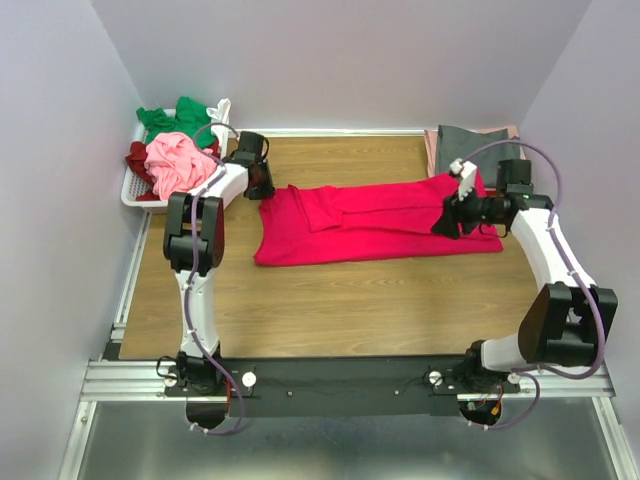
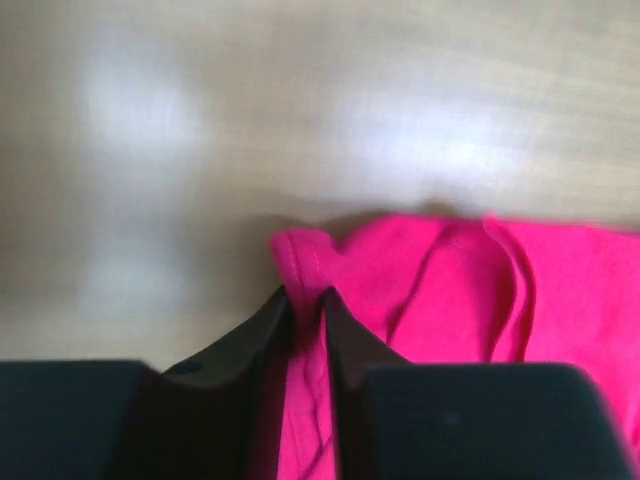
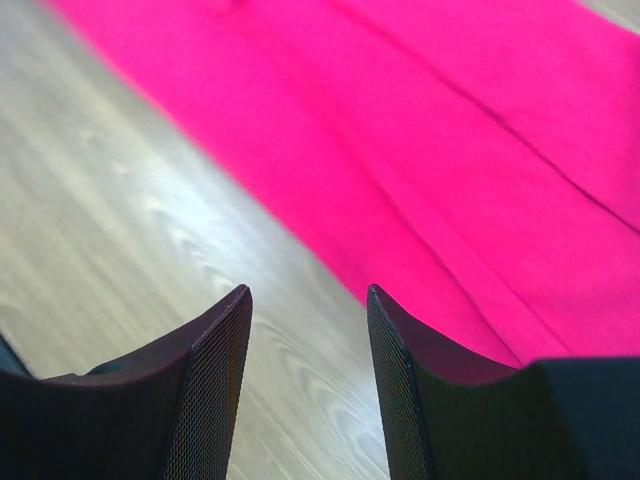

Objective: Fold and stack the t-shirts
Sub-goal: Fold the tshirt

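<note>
A bright crimson-pink t-shirt (image 1: 370, 225) lies lengthwise across the middle of the wooden table, partly folded along its length. My left gripper (image 1: 263, 188) is at its far left corner. In the left wrist view the jaws are nearly together, with a ridge of the crimson fabric (image 2: 450, 290) showing between the fingertips (image 2: 283, 305). My right gripper (image 1: 443, 222) hovers over the shirt's right end. In the right wrist view it (image 3: 308, 295) is open over bare wood, beside the edge of the shirt (image 3: 450, 130), with nothing between its fingers.
A white slatted basket (image 1: 133, 195) at the back left holds a green tee (image 1: 170, 120), a light pink tee (image 1: 178, 160) and a maroon one (image 1: 138, 160). A folded grey tee (image 1: 465, 140) lies at the back right. Walls close in on three sides.
</note>
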You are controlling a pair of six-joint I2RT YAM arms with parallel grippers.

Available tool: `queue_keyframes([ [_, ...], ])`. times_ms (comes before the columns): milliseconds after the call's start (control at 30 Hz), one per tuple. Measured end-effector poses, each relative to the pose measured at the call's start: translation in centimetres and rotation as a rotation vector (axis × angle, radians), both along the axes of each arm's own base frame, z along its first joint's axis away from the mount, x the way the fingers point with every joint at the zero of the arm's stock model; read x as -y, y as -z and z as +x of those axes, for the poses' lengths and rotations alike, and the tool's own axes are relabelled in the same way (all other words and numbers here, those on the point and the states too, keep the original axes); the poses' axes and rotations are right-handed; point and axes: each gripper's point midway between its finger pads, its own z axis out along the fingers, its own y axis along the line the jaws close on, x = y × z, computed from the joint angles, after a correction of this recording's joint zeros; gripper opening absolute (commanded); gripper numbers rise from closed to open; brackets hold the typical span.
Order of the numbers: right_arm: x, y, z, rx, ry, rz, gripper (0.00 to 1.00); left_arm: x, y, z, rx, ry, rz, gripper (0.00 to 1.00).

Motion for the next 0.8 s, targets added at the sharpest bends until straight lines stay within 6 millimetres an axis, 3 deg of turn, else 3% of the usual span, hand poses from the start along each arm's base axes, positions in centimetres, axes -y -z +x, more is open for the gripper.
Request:
queue_keyframes([
  [100,-3.3,0.3,-1.3,0.004,-0.111,-0.007,0.57,0.2,-0.7,2.9,0.03,0.038,0.025,0.58],
  [167,-4.9,0.5,-1.9,0.007,-0.171,-0.013,0.58,0.2,-1.9,3.8,0.052,0.058,0.043,0.65],
  [267,-6.9,1.1,-3.0,0.01,-0.255,-0.026,0.57,-0.1,-5.4,5.1,0.13,0.079,0.077,0.73],
  [333,-8.2,1.3,-3.6,0.015,-0.306,-0.037,0.58,-0.5,-8.7,5.0,0.191,0.087,0.097,0.76],
  [467,-10.6,1.8,-4.6,0.013,-0.389,-0.067,0.57,-1.5,-18.6,3.4,0.396,0.084,0.12,0.8],
  [567,-13.5,2.6,-4.2,0.0,-0.44,-0.129,0.57,-2.4,-27.3,-1.0,0.604,0.072,0.112,0.87],
  [633,-15.5,3.0,-3.4,-0.005,-0.456,-0.168,0.57,-3.2,-31.2,-4.8,0.722,0.063,0.108,0.89],
  [700,-17.7,3.6,-2.2,-0.004,-0.453,-0.21,0.57,-4.0,-32.4,-8.5,0.808,0.052,0.112,0.9],
  [733,-18.6,3.3,-1.5,0.014,-0.45,-0.225,0.57,-4.4,-31.8,-9.9,0.815,0.048,0.116,0.91],
  [800,-20.9,4.6,-0.7,0.011,-0.462,-0.264,0.57,-5.2,-29.5,-12.6,0.814,0.036,0.132,0.93],
])
